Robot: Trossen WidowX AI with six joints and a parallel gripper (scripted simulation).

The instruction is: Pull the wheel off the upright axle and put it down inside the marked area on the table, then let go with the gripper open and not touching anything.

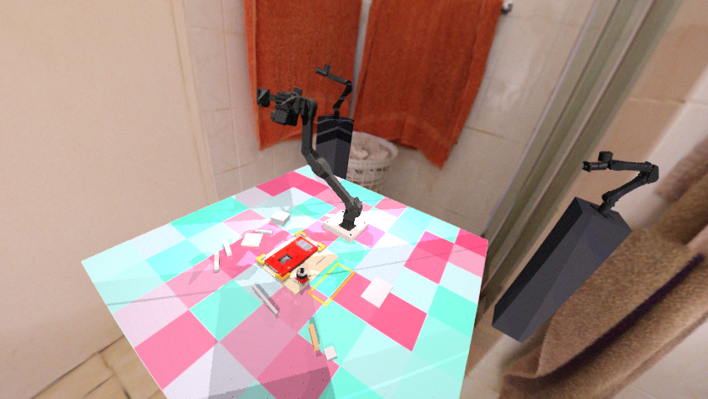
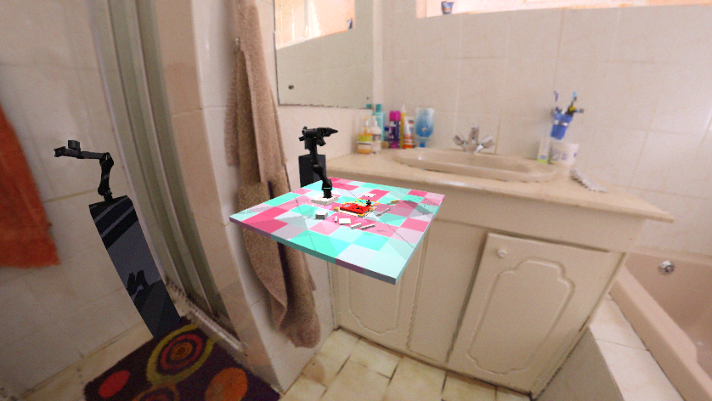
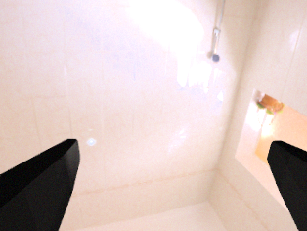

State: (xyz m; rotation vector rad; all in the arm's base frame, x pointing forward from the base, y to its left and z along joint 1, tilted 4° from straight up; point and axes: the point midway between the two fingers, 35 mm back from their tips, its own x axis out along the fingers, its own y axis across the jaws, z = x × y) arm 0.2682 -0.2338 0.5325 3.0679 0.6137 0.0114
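The wheel [image 1: 302, 274] is small and dark, with a red base. It sits on the upright axle at the near corner of a tan board [image 1: 317, 261] in the middle of the table. The marked area is a yellow outline [image 1: 340, 288] on the table just right of the wheel. My gripper [image 1: 261, 96] [image 2: 330, 131] [image 3: 176, 150] is raised high above the far side of the table, far from the wheel. It points away towards the wall. In the wrist view its two black fingers stand wide apart with only the wall between them.
A red device [image 1: 288, 257] [image 2: 353, 207] in yellow corner brackets lies on the board. Small white blocks [image 1: 251, 239] [image 1: 377, 291], thin sticks [image 1: 264, 299] and a tan bar [image 1: 313, 337] lie scattered on the checked table [image 1: 405, 322]. The arm's white base [image 1: 345, 228] stands behind the board.
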